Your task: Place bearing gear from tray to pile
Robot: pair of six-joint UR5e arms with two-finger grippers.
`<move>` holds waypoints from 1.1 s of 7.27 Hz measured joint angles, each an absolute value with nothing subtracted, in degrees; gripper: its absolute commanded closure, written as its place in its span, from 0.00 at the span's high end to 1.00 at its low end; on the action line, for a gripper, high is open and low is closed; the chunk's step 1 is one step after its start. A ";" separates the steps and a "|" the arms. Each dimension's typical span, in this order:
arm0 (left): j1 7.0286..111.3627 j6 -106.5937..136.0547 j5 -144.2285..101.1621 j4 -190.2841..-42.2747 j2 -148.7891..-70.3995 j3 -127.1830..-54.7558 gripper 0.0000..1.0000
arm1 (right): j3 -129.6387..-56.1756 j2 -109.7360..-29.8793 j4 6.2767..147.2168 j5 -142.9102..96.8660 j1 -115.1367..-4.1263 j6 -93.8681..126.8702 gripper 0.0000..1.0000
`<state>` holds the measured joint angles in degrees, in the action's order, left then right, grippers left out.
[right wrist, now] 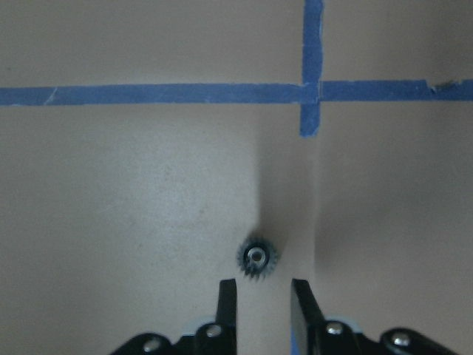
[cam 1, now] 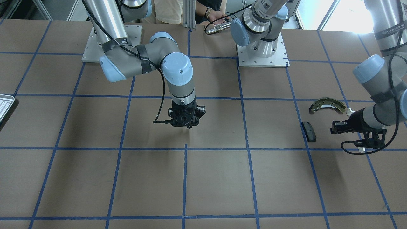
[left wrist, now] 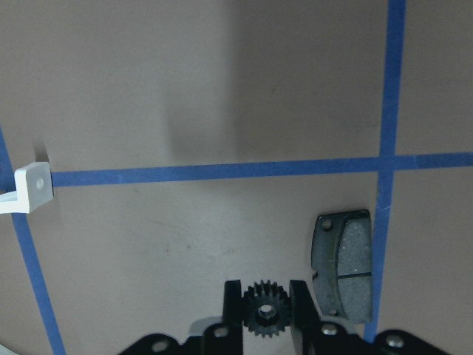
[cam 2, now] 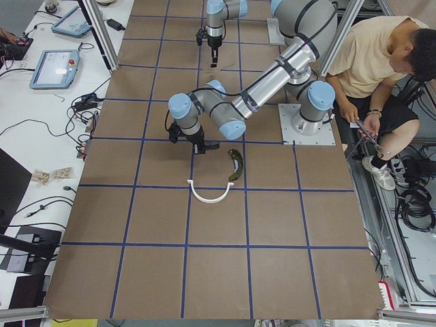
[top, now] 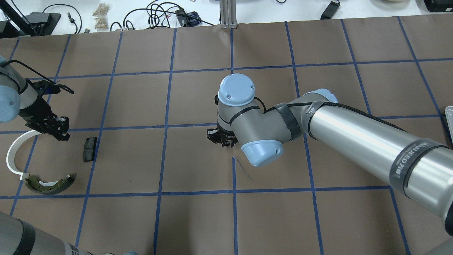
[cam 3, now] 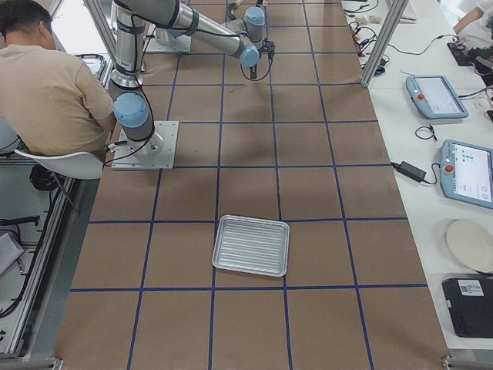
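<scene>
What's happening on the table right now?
The left hand is shut on a small black gear, right beside the black pad and near the white arc and brake shoe of the pile. The right hand is open over the middle of the table, where a second gear lies just ahead of it, not gripped. The tray sits far off toward the robot's right end and looks empty.

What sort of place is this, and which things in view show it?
Probably a robotics lab or test cell: two robot arms bolted to a table gridded with blue tape, touchscreen controllers on the side bench, and a man seated beside the rig.
</scene>
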<state>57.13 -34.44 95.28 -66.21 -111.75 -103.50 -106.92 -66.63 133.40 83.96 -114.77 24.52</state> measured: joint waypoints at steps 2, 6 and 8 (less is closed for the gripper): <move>56.50 -35.19 95.39 -61.65 -111.81 -107.28 0.00 | -105.93 -66.78 133.39 84.43 -113.54 21.87 1.00; 55.30 -35.92 95.47 -59.79 -111.74 -110.24 1.00 | -97.34 -72.57 116.60 89.91 -101.99 -0.30 1.00; 55.15 -35.93 96.37 -59.73 -111.68 -110.44 1.00 | -89.67 -75.93 103.55 90.30 -98.87 -5.97 1.00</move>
